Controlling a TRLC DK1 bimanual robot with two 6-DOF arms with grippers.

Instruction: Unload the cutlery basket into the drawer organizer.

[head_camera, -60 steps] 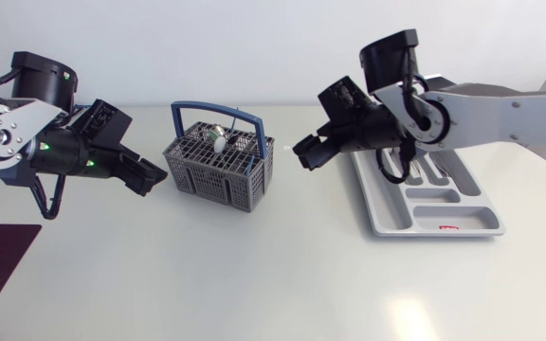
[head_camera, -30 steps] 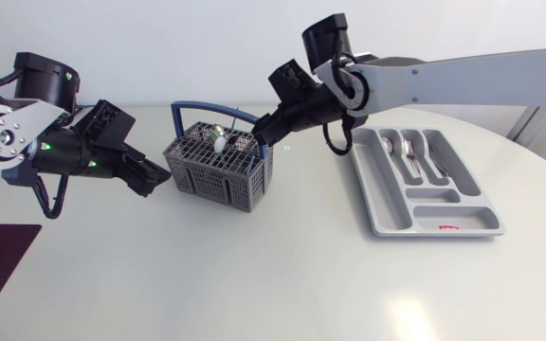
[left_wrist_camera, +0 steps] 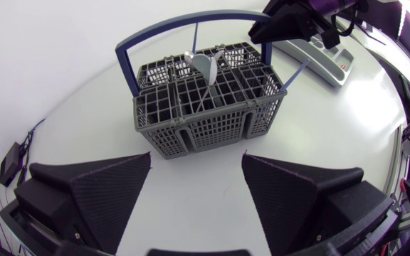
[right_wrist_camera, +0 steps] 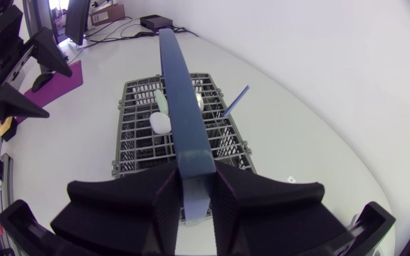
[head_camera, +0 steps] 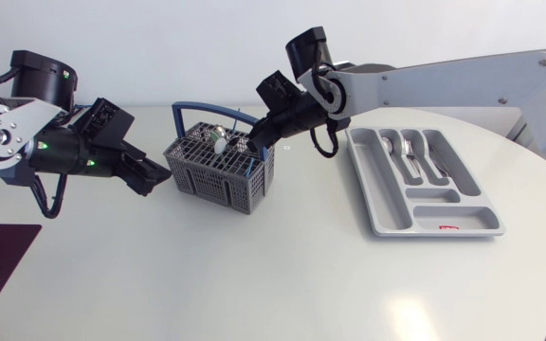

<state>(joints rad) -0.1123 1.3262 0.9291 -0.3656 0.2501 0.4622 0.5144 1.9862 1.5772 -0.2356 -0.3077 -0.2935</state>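
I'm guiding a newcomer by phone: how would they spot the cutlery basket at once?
On the white table, look left of the flat grey drawer organizer, ahead of the left gripper. The cutlery basket is the upright grey mesh box, the only thing with a blue hoop handle.

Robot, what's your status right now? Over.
Left tool open, just short of the cutlery basket. Right tool shut on its handle. Cutlery inside basket; some already in drawer organizer. Nothing blocking.
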